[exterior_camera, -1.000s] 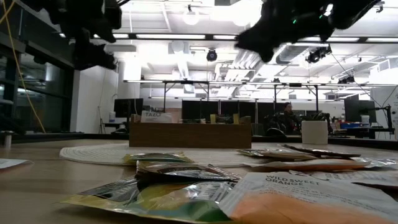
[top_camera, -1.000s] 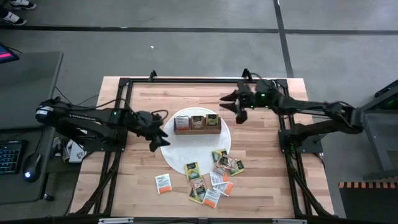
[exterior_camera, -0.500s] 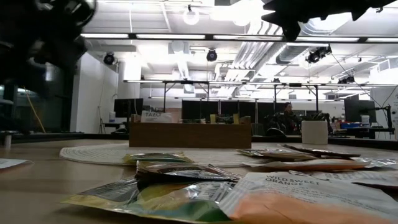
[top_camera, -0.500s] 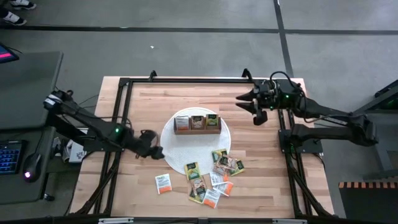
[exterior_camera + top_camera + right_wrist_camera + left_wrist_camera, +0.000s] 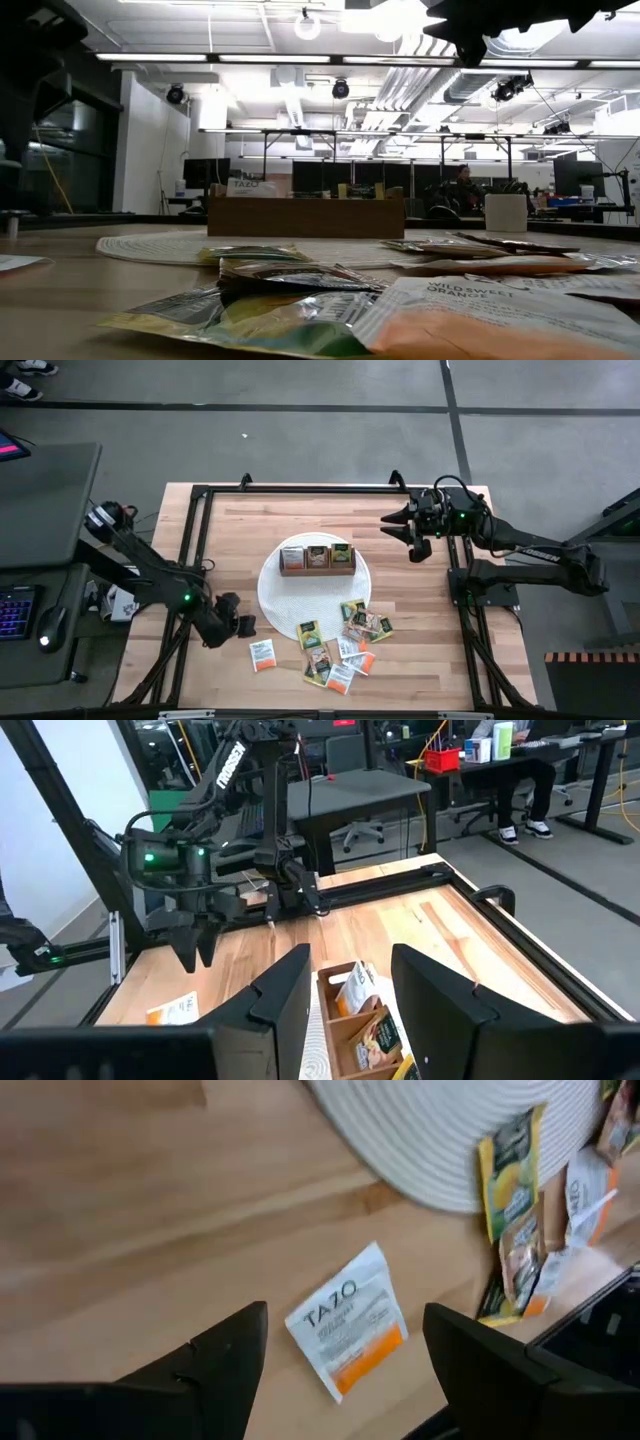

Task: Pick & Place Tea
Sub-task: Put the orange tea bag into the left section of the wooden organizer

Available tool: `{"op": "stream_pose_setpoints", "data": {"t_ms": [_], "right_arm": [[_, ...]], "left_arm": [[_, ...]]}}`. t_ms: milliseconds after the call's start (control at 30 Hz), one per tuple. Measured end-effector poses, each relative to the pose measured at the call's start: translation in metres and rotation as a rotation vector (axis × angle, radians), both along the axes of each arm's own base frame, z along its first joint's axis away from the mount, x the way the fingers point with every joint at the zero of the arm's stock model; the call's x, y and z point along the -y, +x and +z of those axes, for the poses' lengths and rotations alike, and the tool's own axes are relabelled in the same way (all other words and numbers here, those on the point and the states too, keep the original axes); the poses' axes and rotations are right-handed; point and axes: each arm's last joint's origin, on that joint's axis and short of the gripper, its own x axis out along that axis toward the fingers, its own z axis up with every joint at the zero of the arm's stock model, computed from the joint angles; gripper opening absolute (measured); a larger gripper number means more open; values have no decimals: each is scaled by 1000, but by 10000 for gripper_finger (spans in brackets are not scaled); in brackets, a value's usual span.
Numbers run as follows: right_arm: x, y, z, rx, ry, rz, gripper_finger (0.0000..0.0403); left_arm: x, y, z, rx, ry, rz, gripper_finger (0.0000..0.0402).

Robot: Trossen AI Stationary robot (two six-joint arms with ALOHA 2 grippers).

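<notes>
— So where has the left hand (image 5: 243, 626) got to?
— Low over the bare wood of the counter (image 5: 420, 610), just beside the lone packet (image 5: 262, 654) that lies apart from the others, near the left edge of the white round mat (image 5: 275, 595). Its fingers (image 5: 215, 1365) stand wide with nothing between them, and the packet shows on the wood past them, untouched.
— Can you read that packet?
— "TAZO" in dark letters on white, smaller lines under it that I can't make out, and an orange band along one end.
— And the rest of the tea?
— The heap of tea packets (image 5: 342, 640) lies loose at the mat's near edge, spilling onto the wood: green, orange, white and brown, overlapping one another. From table height the nearest orange one (image 5: 500, 320) reads "WILD SWEET ORANGE".
— Anything in the box?
— The wooden box (image 5: 317, 558) sits on the mat's far half, and all three compartments hold upright packets. A "TAZO" tab sticks up above its left end in the low view.
— The right hand?
— The right hand (image 5: 400, 530) hangs in the air over the counter's far right part, well apart from the box and holding nothing. Its fingers (image 5: 285, 990) are partly spread.
</notes>
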Motion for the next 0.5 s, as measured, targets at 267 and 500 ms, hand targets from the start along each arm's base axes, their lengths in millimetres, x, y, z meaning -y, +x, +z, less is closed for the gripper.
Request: {"op": "stream_pose_setpoints", "data": {"t_ms": [267, 500], "right_arm": [[0, 0, 0, -2, 1, 5, 138], [-3, -3, 2, 14, 2, 65, 138]], "left_arm": [[18, 16, -17, 5, -70, -18, 266], [27, 21, -38, -101, -124, 18, 266]]}}
